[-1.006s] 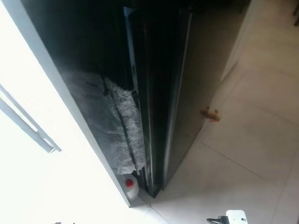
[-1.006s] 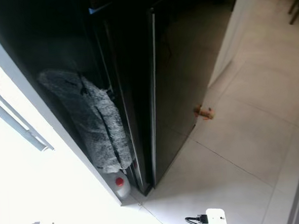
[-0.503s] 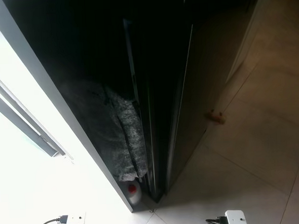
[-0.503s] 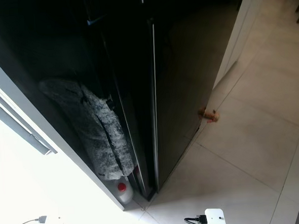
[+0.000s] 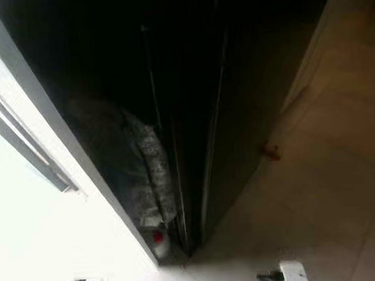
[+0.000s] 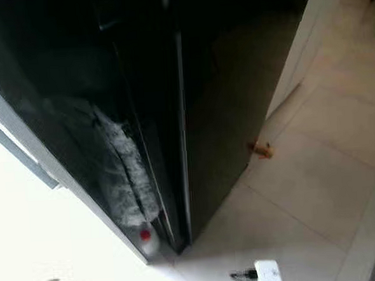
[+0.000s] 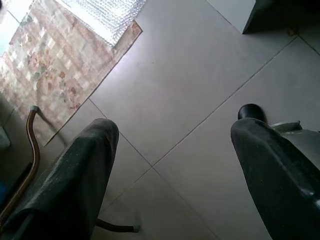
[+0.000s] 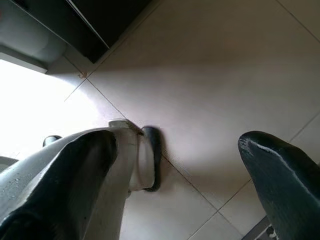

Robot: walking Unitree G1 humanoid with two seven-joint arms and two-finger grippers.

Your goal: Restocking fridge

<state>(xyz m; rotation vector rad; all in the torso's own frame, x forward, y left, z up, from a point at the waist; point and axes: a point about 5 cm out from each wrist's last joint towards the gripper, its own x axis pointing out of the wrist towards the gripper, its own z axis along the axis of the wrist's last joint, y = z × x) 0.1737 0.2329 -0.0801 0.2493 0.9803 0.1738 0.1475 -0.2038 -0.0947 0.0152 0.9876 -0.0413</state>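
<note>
Left gripper (image 7: 170, 150) spread wide, holding nothing, hanging over pale floor tiles (image 7: 190, 90). Right gripper (image 8: 175, 170) likewise wide apart and empty, above the tiled floor, close to the robot's own foot (image 8: 145, 160).

From the head views: tall black fridge (image 6: 223, 94) straight ahead, seen almost edge-on, its door (image 5: 208, 114) standing slightly out from the body. Wedged between fridge and bright window frame (image 5: 53, 123), a grey fluffy bundle (image 6: 129, 176), perhaps a mop head, hard to tell in the dark. Below it a small white bottle with red cap (image 6: 147, 238). Small orange thing (image 6: 261, 150) on the floor just beside the fridge.

In the left wrist view alone: patterned rug (image 7: 55, 65) and brown curved chair legs.

Compared with half a second ago, darker and more blurred; whole scene shifted with the camera, things unmoved.
</note>
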